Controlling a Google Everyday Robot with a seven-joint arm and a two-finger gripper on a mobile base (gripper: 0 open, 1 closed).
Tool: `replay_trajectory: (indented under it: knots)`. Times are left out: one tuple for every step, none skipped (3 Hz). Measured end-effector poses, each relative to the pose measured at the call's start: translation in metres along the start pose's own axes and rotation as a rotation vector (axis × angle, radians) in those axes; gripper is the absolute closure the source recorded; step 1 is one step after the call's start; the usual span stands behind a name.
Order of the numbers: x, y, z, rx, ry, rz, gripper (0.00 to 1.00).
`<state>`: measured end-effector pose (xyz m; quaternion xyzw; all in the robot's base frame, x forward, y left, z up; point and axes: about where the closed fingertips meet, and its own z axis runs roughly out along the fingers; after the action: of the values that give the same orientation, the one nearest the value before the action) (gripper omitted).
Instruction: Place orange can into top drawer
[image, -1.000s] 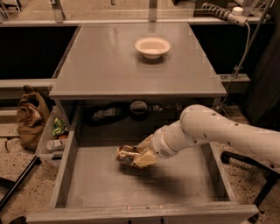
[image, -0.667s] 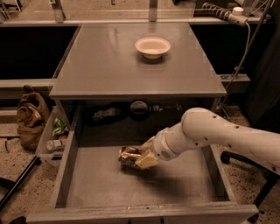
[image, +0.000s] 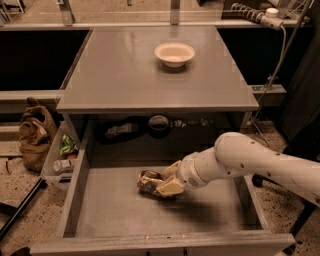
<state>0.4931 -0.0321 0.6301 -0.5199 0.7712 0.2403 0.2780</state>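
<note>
The gripper (image: 166, 184), jaws clamped on the orange can (image: 148, 180), sits low inside the top drawer (image: 110, 212) (floor contact unclear). Only release seems left.

The room is dim and the light is warm and yellowish, falling from overhead. The tabletop (image: 150, 80) has a pale sheen toward its far edge. The white bowl (image: 174, 53) is the brightest thing here, with a small shadow beneath it. Under the tabletop the recess is nearly black. In the top drawer (image: 120, 210), the gripper (image: 162, 179) is closed around the orange can (image: 148, 181) near the middle of the floor. It casts a soft dark shadow to its right, below the arm (image: 250, 157). The can gives small golden glints, and the arm's white shell glows along its top.
</note>
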Motion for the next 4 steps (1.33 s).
replay_trajectory:
  knots:
    - [-0.0001, 0.0011, -0.0006, -0.010, -0.011, 0.005, 0.81]
    - [-0.0001, 0.0011, -0.0006, -0.010, -0.011, 0.005, 0.59]
    - [-0.0001, 0.0012, -0.0006, -0.010, -0.011, 0.005, 0.36]
    - [-0.0001, 0.0012, -0.0006, -0.010, -0.011, 0.005, 0.13]
